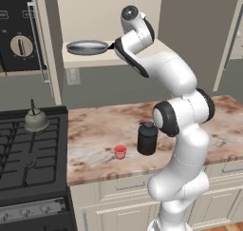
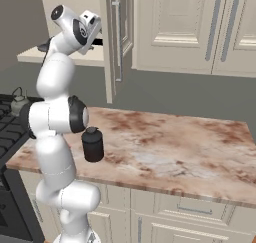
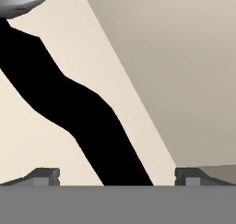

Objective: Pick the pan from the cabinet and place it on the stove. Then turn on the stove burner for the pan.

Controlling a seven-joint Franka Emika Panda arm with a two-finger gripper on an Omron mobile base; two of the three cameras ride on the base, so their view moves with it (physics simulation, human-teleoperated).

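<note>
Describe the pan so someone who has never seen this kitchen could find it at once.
Look at the open wall cabinet above the marble counter, right of the stove. On its beige shelf lies the pan, shallow, round and silver-grey, its black handle pointing toward the robot's hand. Unlike the kettle on the stove, it is flat and wide.

— Arm (image 1: 182, 130) posed how?
— Rose from the base at six o'clock, bent at the dark-ringed elbow (image 1: 166, 118), then leaned up toward eleven o'clock in the left base view.
— And from the right base view?
— Stood tall on the left side, climbing toward twelve o'clock, wrist (image 2: 75, 29) turned over at the top.
— Gripper (image 3: 117, 174)?
— Spread wide in the hand view, fingertips (image 3: 46, 176) standing well apart at seven and five o'clock, clamped on nothing.
</note>
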